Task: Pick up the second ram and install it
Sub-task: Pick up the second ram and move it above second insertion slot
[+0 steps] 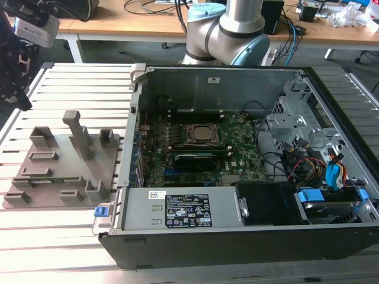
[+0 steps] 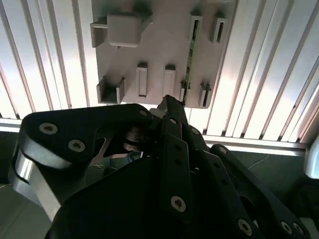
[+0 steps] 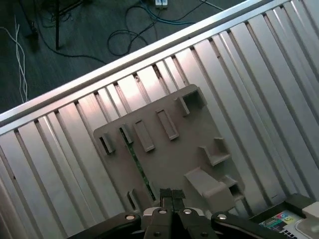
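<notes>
Presently, at the exterior view's left, your gripper [image 1: 22, 97] hangs above the slatted table [image 1: 65, 236], at about 10 o'clock from the grey fixture plate [image 1: 59, 160] and clear of it. In the first wrist view the fingertips [image 3: 167, 193] sit pressed together with nothing between them, so the claw carries no load. The second ram [image 3: 140, 172] stands on edge in the plate's end slots, a thin green stick, untouched. In the exterior view I judge it to be the faint strip near the plate's 7 o'clock corner, though that is hard to confirm. Risk one: if you descend with the claw closed as it is, the tips would land on the stick's upper edge or on the plate, not around the stick. Risk two: both wrist views line the tips up with one end of the stick, not its middle, and a hold taken there would likely tilt it and bind it in the slots. Risk three: the raised posts [image 1: 77, 133] toward the plate's 12 o'clock stand near any sideways path. At 3 o'clock from the plate lies the open computer case [image 1: 177, 89]. Its wall facing the plate, the loose cables [image 1: 278, 160] and the memory slots at 6 o'clock of the CPU socket [image 1: 200, 135] leave little room, so a skewed stick would probably jam or miss.
</notes>
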Tool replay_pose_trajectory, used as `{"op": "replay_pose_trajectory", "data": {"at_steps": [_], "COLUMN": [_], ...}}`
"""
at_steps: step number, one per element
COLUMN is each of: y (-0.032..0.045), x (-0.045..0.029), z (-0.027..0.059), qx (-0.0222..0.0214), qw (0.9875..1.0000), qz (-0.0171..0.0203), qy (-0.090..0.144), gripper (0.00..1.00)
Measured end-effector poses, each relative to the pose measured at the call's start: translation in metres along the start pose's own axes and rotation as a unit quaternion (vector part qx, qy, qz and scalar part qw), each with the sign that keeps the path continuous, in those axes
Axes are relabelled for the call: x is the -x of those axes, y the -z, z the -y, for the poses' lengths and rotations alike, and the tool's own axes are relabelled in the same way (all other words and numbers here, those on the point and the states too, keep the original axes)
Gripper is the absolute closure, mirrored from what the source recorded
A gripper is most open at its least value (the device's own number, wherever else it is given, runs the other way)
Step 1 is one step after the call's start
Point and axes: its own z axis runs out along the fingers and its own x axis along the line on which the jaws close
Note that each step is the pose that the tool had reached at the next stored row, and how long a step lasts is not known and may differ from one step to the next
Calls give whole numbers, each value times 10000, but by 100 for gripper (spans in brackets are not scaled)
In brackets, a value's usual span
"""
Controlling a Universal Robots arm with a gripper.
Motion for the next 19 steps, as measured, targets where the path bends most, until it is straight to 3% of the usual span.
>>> {"op": "replay_pose_trajectory", "data": {"at_steps": [4,6,10,12,14,15,17,19], "y": [0,0,0,0,0,0,0,0], "x": [0,0,0,0,0,0,0,0], "z": [0,0,0,0,0,0,0,0], "qx": [10,16,23,28,34,37,38,43], "qw": [9988,9968,9935,9899,9850,9834,9812,9762], "qz": [-28,-46,-65,-82,-99,-104,-111,-124], "qy": [494,795,1134,1417,1721,1814,1928,2164], "gripper": [89,89,89,89,89,89,89,89]}}
